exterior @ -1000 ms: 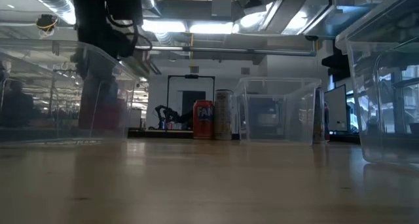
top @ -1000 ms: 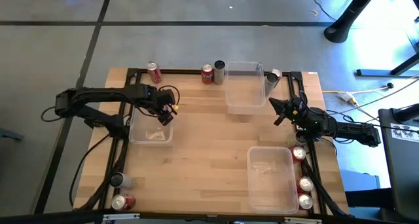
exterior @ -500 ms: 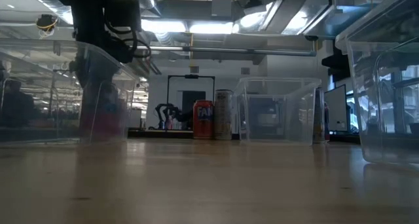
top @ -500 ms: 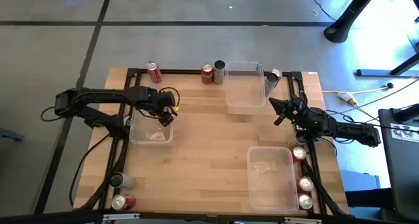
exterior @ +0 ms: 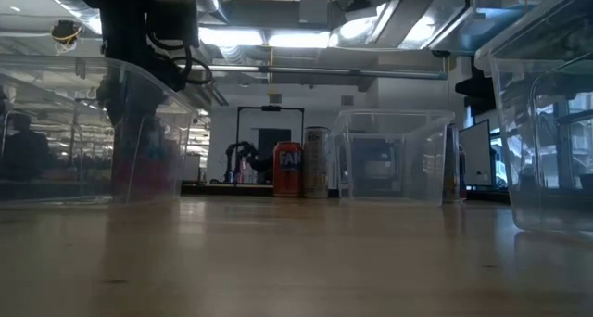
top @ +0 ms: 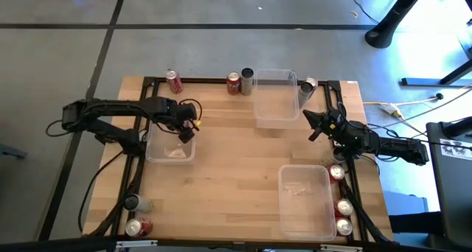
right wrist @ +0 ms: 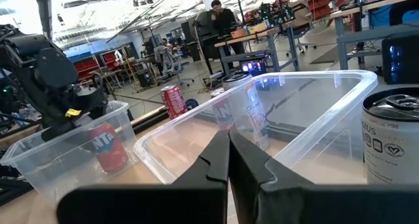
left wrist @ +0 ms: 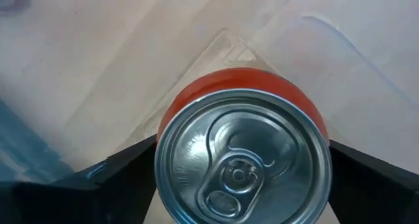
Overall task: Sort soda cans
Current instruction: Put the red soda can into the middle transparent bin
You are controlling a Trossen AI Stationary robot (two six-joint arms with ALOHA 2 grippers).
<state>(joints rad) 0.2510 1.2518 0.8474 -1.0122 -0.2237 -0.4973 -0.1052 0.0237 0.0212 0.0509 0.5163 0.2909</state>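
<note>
A red soda can (left wrist: 242, 96) stands upright inside the clear left bin (top: 158, 155); it also shows as the red can (right wrist: 108, 149) in the right wrist view and the red can (exterior: 144, 164) in the low view. My left gripper (top: 186, 127) points down into that bin, one finger on either side of the can's top. My right gripper (top: 313, 127) waits shut and level at the table's right edge, touching nothing. Other soda cans stand along the far edge: a red can (top: 174, 81), a red can (top: 234, 83) and a grey can (top: 247, 79). My left gripper comes at the red can from above, pointing down, one finger (left wrist: 121, 168) beside the can's upper wall (left wrist: 171, 112) and one on the opposite side. I cannot tell whether the fingers touch the can. The can stands upright in the bin.
A clear bin (top: 275, 97) stands at the far middle and another bin (top: 306, 200) at the near right. More cans stand at the right edge (top: 337, 172), the near right (top: 344, 217), the near left (top: 136, 215) and the far right (top: 308, 86). Bare wood lies in the middle.
</note>
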